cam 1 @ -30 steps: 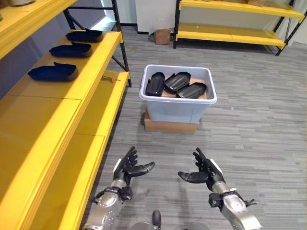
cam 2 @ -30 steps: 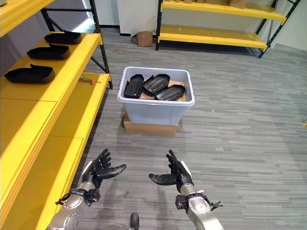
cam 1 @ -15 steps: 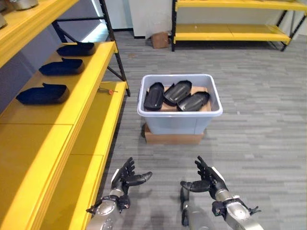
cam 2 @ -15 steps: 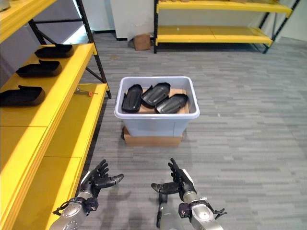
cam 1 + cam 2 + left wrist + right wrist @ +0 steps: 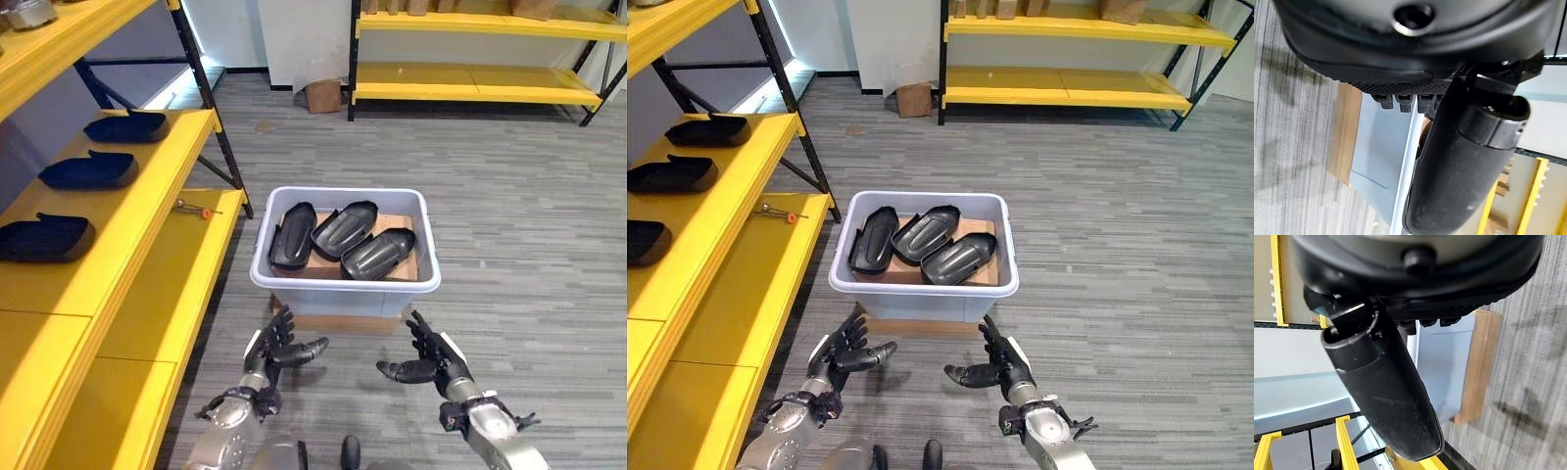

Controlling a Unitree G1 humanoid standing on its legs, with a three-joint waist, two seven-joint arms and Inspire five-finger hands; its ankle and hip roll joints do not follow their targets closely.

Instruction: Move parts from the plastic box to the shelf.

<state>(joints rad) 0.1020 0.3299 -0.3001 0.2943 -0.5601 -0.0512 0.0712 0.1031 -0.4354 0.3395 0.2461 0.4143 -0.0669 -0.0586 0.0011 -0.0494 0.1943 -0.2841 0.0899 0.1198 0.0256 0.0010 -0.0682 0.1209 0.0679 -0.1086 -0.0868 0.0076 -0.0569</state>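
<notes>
- Grey plank flooring (image 5: 509, 245) runs under the whole scene, with yellow shelving on the robot's left and more across the far wall.
- Nearest the camera, the left hand (image 5: 277, 350) and the right hand (image 5: 431, 360) hover well above the floor, palms turned toward each other, fingers spread and relaxed, thumbs pointing inward; neither holds anything.
- Just beyond both hands, and between them, stands 1 pale plastic box (image 5: 294, 294), close to the fingertips but not touching them.
- Under the box lies 1 flat cardboard base (image 5: 921, 325), its edge showing below the box's front wall.
- Inside the box lie 3 black parts (image 5: 345, 229), side by side and tilted, overlapping slightly, resting on a brown cardboard sheet (image 5: 407, 259).
- Left of the left hand, the yellow shelf (image 5: 137, 225) carries 3 more black parts (image 5: 90, 170) in a row running away from the hands, well apart from one another.
- On the lower level of that shelf, beyond the left hand, lies 1 small tool with an orange tip (image 5: 194, 207).
- Farthest from the hands, a second yellow rack (image 5: 470, 83) stands against the wall, with 1 brown cardboard box (image 5: 319, 95) on the floor beside it and several brown boxes (image 5: 1122, 9) on its upper level.
</notes>
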